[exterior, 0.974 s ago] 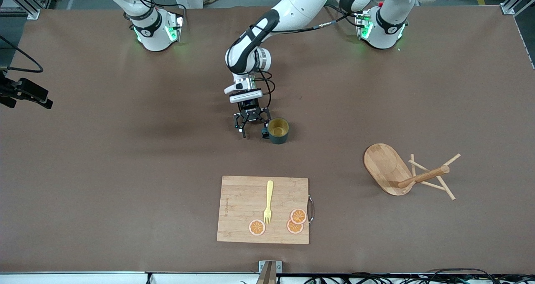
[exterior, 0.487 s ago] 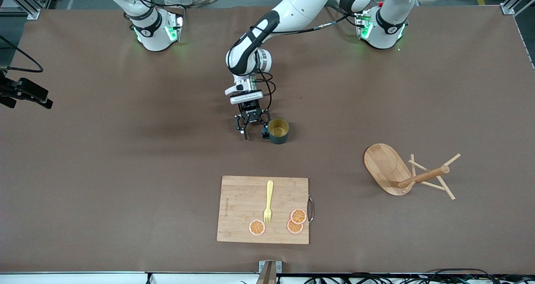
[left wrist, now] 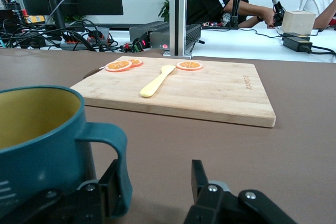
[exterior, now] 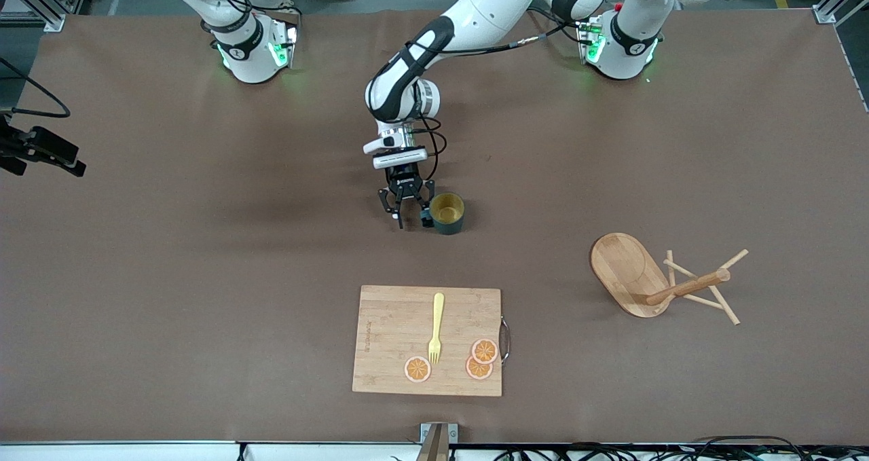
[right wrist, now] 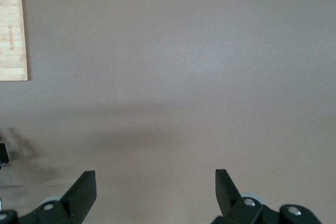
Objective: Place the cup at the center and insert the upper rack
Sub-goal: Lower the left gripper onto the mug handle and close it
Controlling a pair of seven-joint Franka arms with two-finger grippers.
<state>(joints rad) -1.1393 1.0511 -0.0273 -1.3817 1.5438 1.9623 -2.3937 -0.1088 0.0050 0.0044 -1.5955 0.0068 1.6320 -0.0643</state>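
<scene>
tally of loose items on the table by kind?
cup: 1
mug tree: 1
cutting board: 1
fork: 1
orange slices: 3
Total: 7

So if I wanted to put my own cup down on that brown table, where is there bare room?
Bare patches: between the teal ribbed mug and the rectangular wooden cutting board, and the stretch toward the right arm's end. It is crowded at the mug, where the left hand works, and around the tipped wooden mug tree.

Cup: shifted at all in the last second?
Yes. The cup slid slightly toward the right arm's end, judged against the cutting board, nudged by the closing left gripper.
</scene>
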